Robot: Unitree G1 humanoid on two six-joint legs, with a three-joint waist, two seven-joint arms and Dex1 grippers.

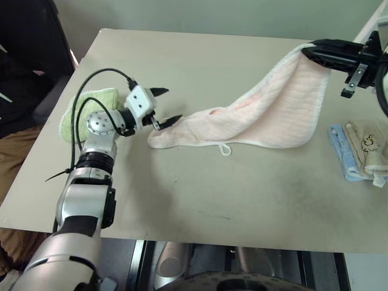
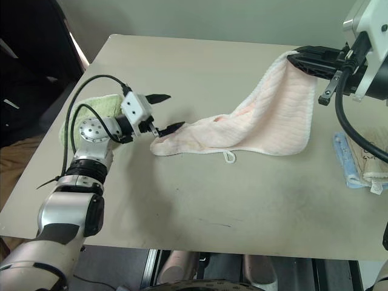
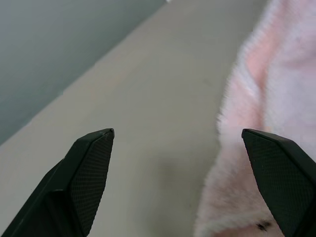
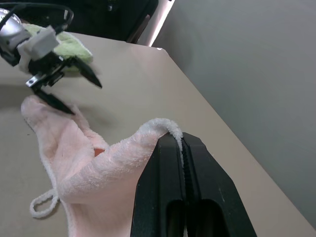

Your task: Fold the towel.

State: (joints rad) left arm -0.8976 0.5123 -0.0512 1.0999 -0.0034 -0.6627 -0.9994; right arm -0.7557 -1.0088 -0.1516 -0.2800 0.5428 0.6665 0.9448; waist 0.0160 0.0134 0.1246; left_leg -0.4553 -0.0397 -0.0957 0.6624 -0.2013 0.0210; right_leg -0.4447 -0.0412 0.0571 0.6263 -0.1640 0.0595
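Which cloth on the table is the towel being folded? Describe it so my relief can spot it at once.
On the beige table, look at the middle: the towel is the pale pink terry cloth, one corner lifted by the shut right gripper, its other end lying by the open left gripper. Unlike the green towel and the blue and beige cloths, it has a small white loop.

- Head pair: high, looking forward and down over the whole desk (image 1: pixel 200 194), near edge to far edge; both share the towel (image 1: pixel 273 109).
- Left wrist: close, low along the desk toward its far edge.
- Right wrist: raised, facing the desk's far left corner; shares the towel, left gripper (image 4: pixel 66 89).
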